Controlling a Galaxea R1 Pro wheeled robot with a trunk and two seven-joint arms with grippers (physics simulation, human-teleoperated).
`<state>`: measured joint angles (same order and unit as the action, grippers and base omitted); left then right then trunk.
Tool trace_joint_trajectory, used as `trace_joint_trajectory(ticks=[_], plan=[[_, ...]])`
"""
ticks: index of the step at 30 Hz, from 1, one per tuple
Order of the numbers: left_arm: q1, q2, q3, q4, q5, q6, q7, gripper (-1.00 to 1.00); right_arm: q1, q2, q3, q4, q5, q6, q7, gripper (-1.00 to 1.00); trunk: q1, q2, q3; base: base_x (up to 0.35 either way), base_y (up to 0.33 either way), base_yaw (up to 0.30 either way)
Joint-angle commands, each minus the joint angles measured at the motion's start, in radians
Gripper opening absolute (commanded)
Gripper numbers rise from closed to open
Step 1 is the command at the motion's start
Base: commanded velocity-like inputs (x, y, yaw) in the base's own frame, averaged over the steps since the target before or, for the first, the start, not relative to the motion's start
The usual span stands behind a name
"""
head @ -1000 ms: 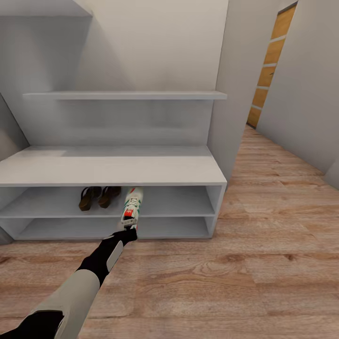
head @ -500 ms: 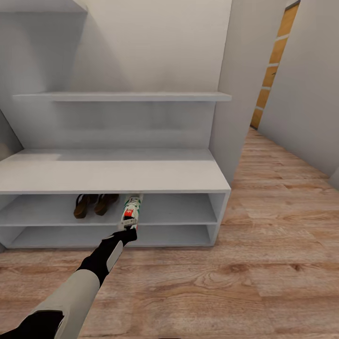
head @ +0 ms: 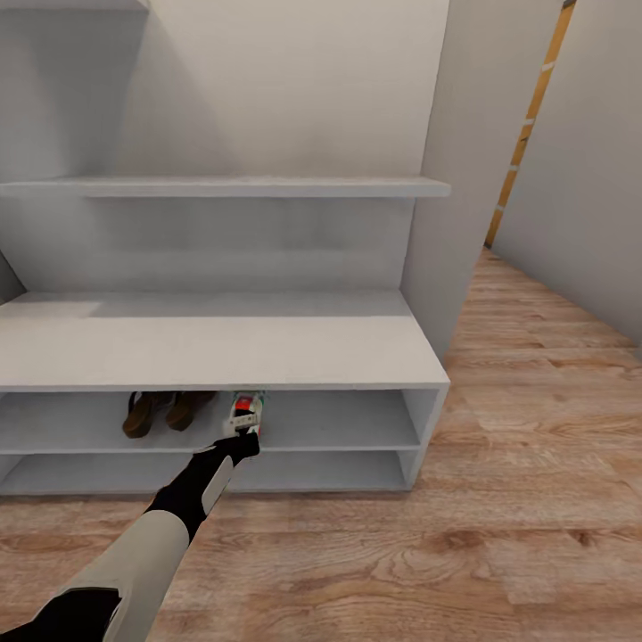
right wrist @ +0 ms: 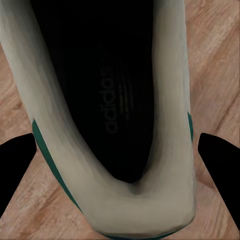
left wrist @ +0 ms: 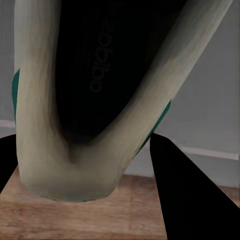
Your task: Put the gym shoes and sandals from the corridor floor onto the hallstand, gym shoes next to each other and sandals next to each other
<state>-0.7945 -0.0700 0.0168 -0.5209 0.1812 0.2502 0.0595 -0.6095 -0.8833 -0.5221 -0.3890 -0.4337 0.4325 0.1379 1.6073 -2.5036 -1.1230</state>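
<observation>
The light grey hallstand [head: 223,343] stands in front of me on the wood floor [head: 499,535]. Two brown sandals [head: 165,410] sit side by side on the upper tier of its low base. Just right of them a white gym shoe [head: 243,412] with a red tongue pokes into the same tier, and my left gripper [head: 240,435] is shut on its heel. The left wrist view looks into that gym shoe [left wrist: 95,90], with the left gripper [left wrist: 80,145] around it. In the right wrist view my right gripper [right wrist: 117,145] is shut on the second gym shoe [right wrist: 107,100] above the floor.
A long upper shelf [head: 223,187] spans the back panel, with another shelf edge [head: 71,4] at the top left. A grey wall corner [head: 455,178] rises right of the stand, and the corridor runs on past it toward a wooden door [head: 535,116].
The camera has moved closer to the stand. The left gripper has carried the gym shoe deeper into the upper tier, so most of it now lies under the top board.
</observation>
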Motion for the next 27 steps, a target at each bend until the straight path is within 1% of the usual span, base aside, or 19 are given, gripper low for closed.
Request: trace_joint_trajectory(ticks=[1, 5, 11, 17, 27], plan=[[0.0, -0.001, 0.002, -0.002, 0.009, 0.006, 0.003, -1.0, -0.001, 0.0, -0.007, -0.001, 0.0, 0.006, 0.003, -1.0, 0.0, 0.0, -0.001, 0.264, 0.0, 0.0], [0.0, -0.001, 0.002, -0.002, 0.009, 0.006, 0.003, -1.0, -0.001, 0.0, -0.007, -0.001, 0.0, 0.006, 0.003, -1.0, 0.0, 0.0, -0.001, 0.168, 0.0, 0.0], [0.0, -0.001, 0.002, -0.002, 0.009, 0.006, 0.003, -1.0, -0.001, 0.001, -0.007, -0.001, 0.0, 0.006, 0.003, -1.0, 0.0, 0.0, -0.001, 0.042, 0.0, 0.0], [0.0, -0.001, 0.002, -0.002, 0.009, 0.006, 0.003, -1.0, -0.001, 0.0, -0.007, -0.001, 0.0, 0.006, 0.004, -1.0, 0.0, 0.0, -0.001, 0.207, 0.0, 0.0], [0.0, -0.001, 0.002, -0.002, 0.009, 0.006, 0.003, -1.0, -0.001, 0.001, -0.007, -0.001, 0.0, 0.006, 0.004, -1.0, 0.0, 0.0, -0.001, 0.034, 0.0, 0.0]])
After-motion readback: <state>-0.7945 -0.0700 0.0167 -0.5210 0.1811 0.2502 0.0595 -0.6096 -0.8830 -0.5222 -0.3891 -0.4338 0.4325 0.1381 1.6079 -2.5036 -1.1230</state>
